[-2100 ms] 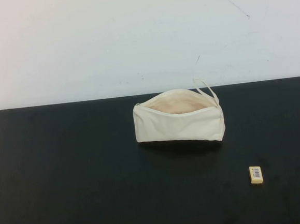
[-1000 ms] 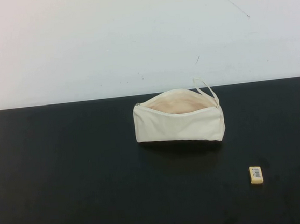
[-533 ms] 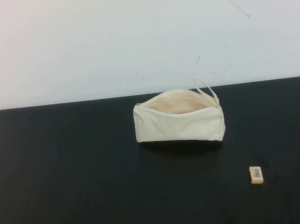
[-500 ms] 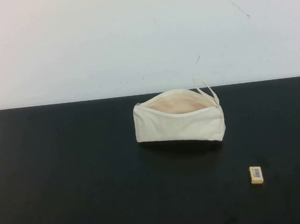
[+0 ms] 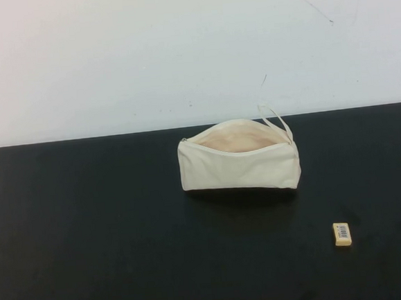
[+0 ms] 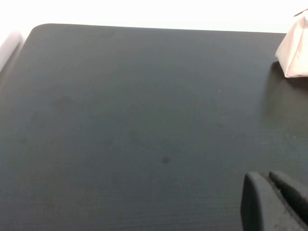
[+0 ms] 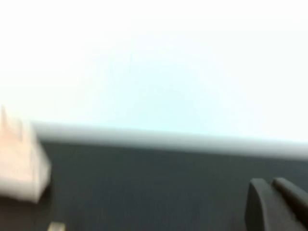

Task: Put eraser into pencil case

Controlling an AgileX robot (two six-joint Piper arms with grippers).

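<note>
Fingers first: the left gripper (image 6: 276, 202) shows only a dark corner of itself in its wrist view, low over bare table (image 6: 144, 125), and whether those fingers are apart or together, I cannot tell. Same story for the right gripper (image 7: 276, 204), raised above the table. Neither shows in the high view. Out on the table, the case (image 5: 240, 162) stands unzipped near the far edge. Eraser (image 5: 342, 234) lies flat, nearer and to the right, well apart.
</note>
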